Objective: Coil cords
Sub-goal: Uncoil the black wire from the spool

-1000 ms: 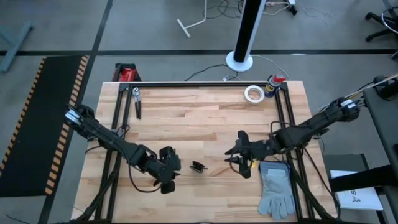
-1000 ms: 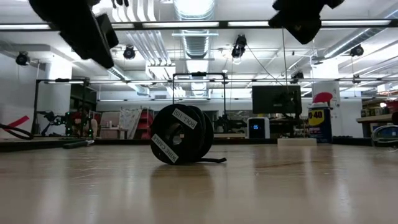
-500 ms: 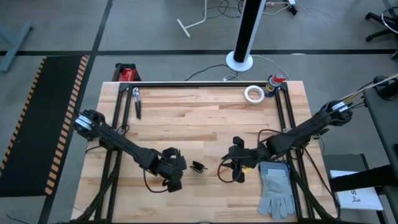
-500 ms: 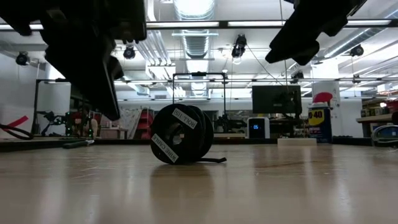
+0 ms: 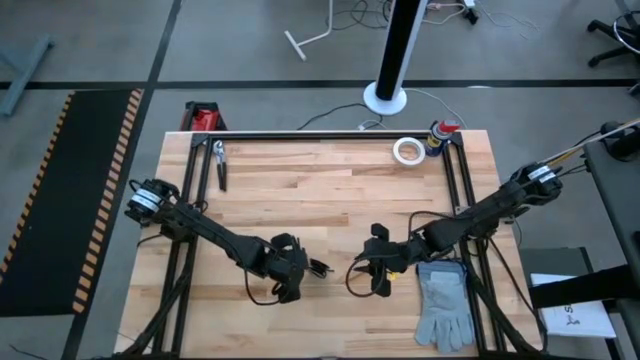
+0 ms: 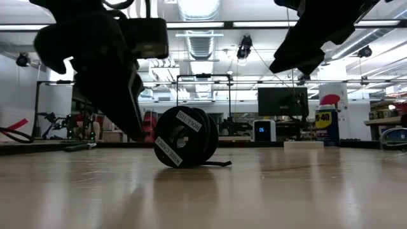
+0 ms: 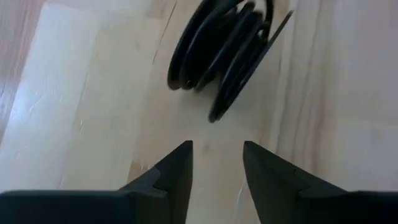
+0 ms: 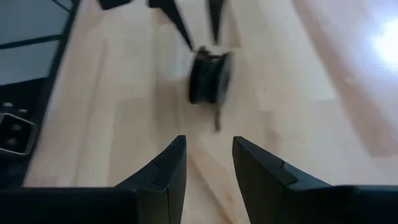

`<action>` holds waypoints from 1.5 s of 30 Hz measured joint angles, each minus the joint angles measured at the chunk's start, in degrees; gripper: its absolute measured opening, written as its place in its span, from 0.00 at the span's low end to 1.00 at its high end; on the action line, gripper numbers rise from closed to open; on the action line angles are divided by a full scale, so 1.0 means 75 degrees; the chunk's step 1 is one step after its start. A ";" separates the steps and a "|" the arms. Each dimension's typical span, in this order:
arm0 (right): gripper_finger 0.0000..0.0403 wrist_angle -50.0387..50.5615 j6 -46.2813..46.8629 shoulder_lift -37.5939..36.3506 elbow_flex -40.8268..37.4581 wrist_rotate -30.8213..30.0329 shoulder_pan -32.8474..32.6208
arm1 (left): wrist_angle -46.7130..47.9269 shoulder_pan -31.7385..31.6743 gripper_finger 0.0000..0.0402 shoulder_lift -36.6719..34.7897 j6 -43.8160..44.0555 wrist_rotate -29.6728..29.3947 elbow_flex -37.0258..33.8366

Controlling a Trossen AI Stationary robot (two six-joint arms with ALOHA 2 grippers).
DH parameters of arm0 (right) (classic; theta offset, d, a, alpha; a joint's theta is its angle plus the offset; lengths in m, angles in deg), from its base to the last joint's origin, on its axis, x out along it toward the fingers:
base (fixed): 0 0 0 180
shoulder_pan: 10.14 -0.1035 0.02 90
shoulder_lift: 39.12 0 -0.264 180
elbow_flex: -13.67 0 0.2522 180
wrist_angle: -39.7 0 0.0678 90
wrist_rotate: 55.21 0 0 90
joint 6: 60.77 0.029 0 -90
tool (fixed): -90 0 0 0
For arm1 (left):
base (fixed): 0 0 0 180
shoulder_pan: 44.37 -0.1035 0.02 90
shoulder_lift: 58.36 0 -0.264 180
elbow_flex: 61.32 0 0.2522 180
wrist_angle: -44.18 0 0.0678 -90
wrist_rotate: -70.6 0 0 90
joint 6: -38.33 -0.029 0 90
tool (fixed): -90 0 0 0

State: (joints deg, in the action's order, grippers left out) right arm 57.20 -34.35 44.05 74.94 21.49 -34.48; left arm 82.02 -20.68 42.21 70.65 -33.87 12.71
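Low view: coiled black cord (image 6: 184, 145) bears white printed label strips, one at its 12 o'clock, one at its 7 o'clock; lettering too small to read. At 3 o'clock from the coil, blue-and-yellow spray can (image 6: 327, 127) reads "WD-40", partly cut off. Small lit display (image 6: 262, 130) between them shows digits, unreadable.

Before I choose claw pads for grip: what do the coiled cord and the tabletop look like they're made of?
Cord: thin black strand wound in a tight coil, faint sheen, white printed labels; probably rubber or plastic jacket, can't confirm. Tabletop: pale wood planks, visible grain and seams, smooth, slightly glossy, reflecting light in the low view.
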 joint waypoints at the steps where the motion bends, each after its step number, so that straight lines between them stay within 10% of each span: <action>1: 0.29 -0.0089 -0.0003 0.0131 0.0000 0.0043 0.0000 | -0.0041 -0.0025 0.37 0.0000 -0.0007 -0.0005 0.0000; 45: 0.35 -0.0754 -0.0061 0.2776 0.1212 0.1502 0.1120 | -0.1276 -0.0304 0.23 0.0315 -0.0650 -0.0229 0.0000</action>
State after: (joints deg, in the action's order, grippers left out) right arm 51.54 -34.81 64.87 84.03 32.76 -26.08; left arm 72.45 -22.96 44.57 65.78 -35.59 12.71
